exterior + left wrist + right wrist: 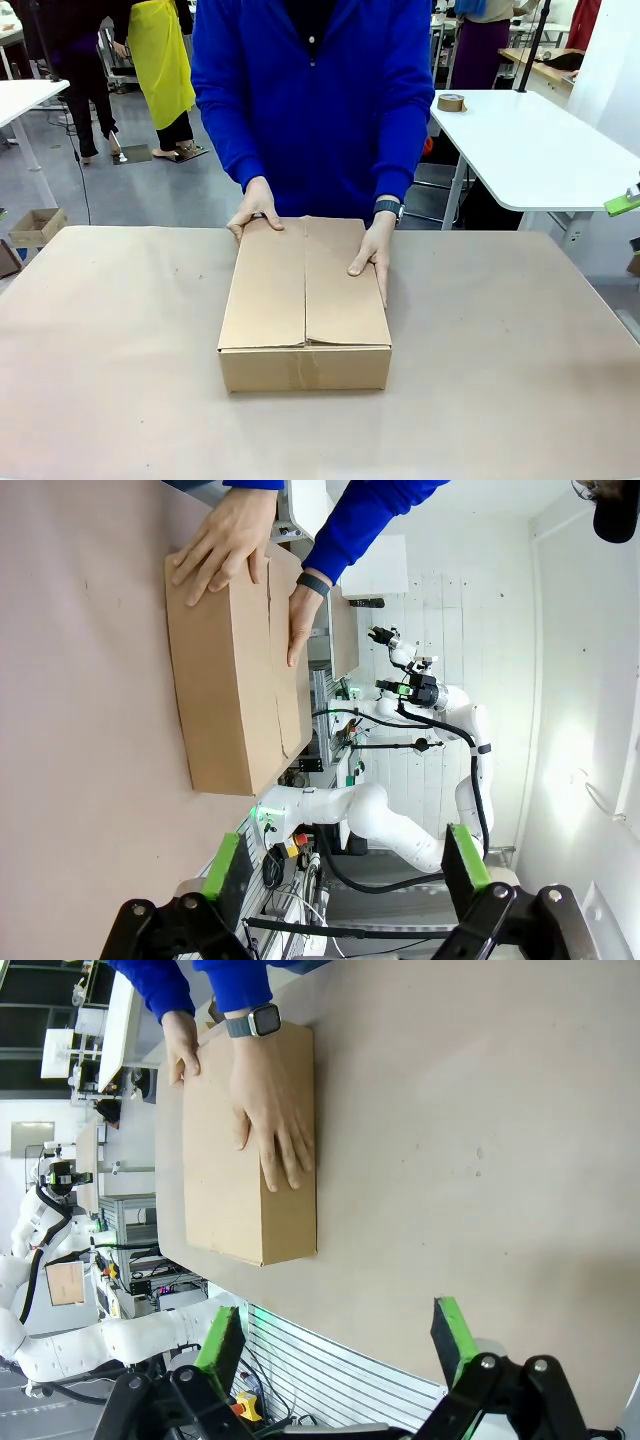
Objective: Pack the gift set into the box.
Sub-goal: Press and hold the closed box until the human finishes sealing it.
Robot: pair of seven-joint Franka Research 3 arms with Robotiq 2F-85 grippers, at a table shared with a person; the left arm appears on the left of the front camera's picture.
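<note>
We judge packing done: the plain brown corrugated cardboard box (305, 300) lies shut under a person's hands (372, 250) at twelve o'clock. Our left gripper (345, 855) and right gripper (338, 1322) gape empty; taping seems next.

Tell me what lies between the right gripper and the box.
Nothing. In the right wrist view, the stretch between the open right gripper and the closed box is bare table.
</note>
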